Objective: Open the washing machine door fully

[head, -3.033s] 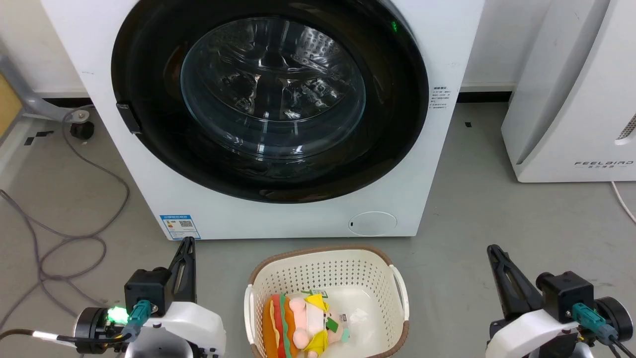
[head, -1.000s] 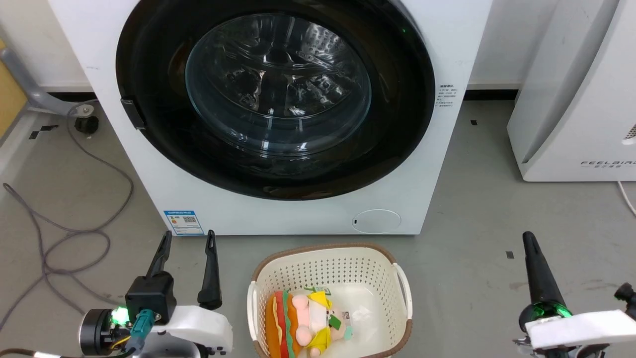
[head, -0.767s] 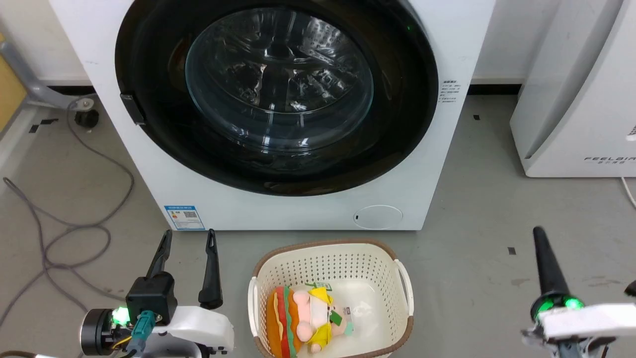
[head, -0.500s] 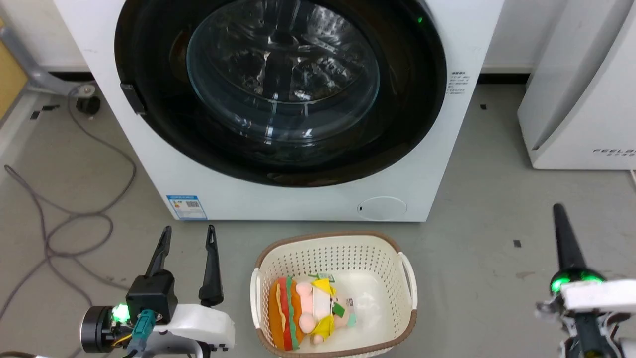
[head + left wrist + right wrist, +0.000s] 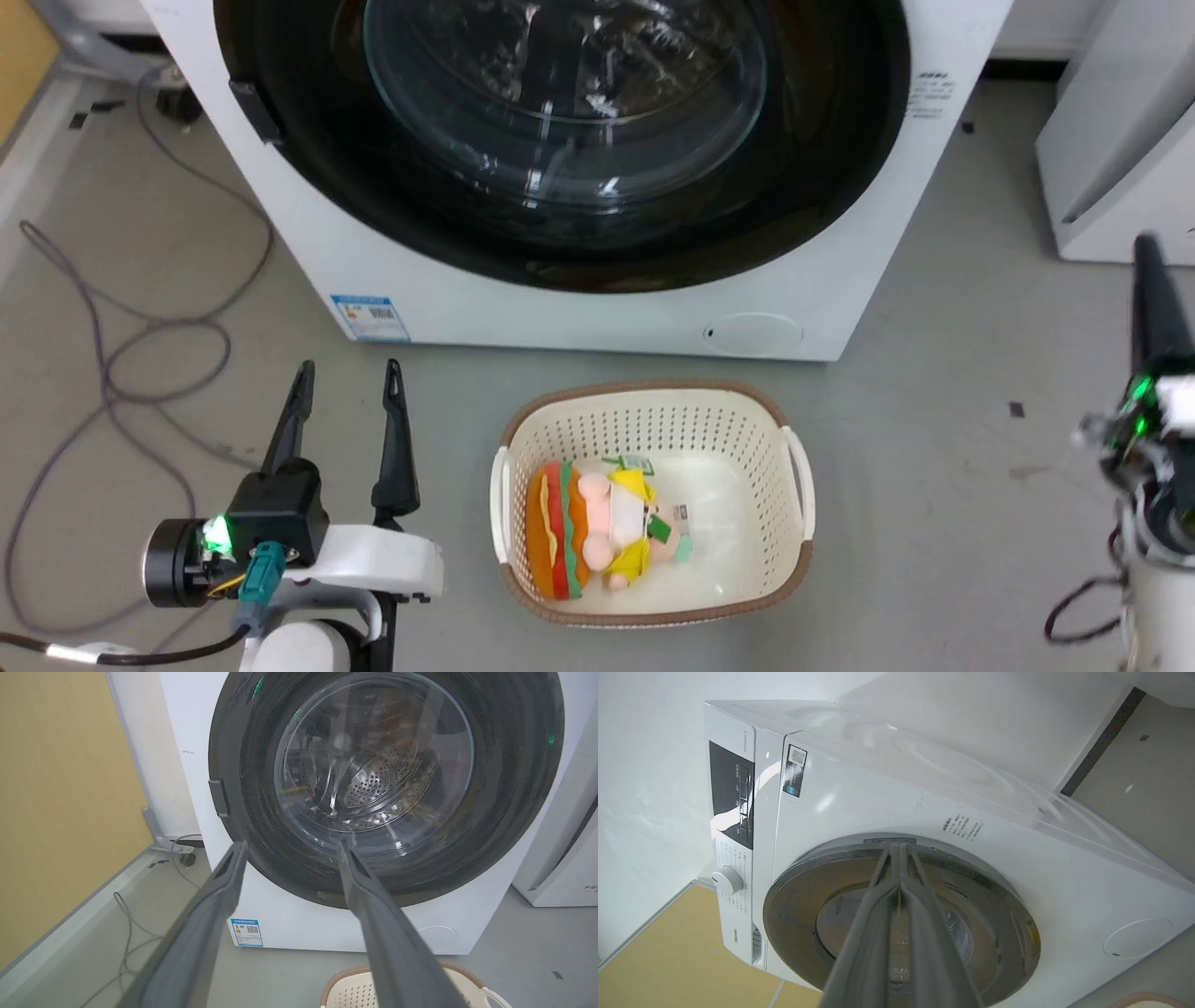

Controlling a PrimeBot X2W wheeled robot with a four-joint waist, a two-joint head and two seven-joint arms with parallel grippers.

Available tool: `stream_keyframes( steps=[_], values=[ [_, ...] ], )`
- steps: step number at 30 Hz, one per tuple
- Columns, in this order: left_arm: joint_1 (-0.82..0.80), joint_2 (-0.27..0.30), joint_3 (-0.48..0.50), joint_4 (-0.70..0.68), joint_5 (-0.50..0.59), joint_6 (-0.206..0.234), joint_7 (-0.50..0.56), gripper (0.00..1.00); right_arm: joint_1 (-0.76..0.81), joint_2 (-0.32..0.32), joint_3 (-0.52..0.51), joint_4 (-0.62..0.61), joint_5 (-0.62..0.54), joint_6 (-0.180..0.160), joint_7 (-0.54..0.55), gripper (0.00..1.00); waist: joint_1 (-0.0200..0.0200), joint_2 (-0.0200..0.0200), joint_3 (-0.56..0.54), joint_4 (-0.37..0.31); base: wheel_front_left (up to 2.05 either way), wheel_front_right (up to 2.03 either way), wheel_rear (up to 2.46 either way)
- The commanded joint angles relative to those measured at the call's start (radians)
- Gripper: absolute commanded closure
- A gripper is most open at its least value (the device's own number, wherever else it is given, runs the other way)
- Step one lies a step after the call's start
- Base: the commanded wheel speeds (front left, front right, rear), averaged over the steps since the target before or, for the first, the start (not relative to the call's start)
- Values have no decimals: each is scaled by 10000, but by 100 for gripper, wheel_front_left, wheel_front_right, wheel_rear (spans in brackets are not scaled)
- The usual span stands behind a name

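Washer at rear, door flat against its front. Basket on the floor just before it, toy inside. Cables lie left of the washer, a second appliance right. Left gripper left of the basket, right gripper well right.

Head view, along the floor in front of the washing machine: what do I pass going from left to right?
Grey cable → left gripper, fingers apart → white basket → right gripper at the right edge.
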Motion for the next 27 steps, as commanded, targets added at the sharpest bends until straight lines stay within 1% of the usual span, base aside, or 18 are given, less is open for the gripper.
stream_keyframes(
  steps=[1, 13, 21, 27],
  values=[
    [-177, 10, -16, -55, 17, 68, -100, 0, -386, -135, -90, 155, 319, 7, 59, 100, -1, 0, 159, 100, 0, 0, 0],
    [-766, 10, -143, -196, -100, 310, -351, 0, -3188, -1059, 3, 1958, 1081, 8, 251, 100, -1, 0, 1218, 515, 0, 0, 0],
    [-1107, 11, -340, -228, -177, 486, -518, 0, -4891, -1633, 632, 3219, 1159, 9, 494, 100, -1, 0, 1734, 807, 0, 0, 0],
    [-1291, 11, -456, -234, -219, 599, -643, 0, -5918, -1851, 1285, 3918, 1126, 9, 643, 100, -1, 0, 2040, 1016, 0, 0, 0]
  ],
)
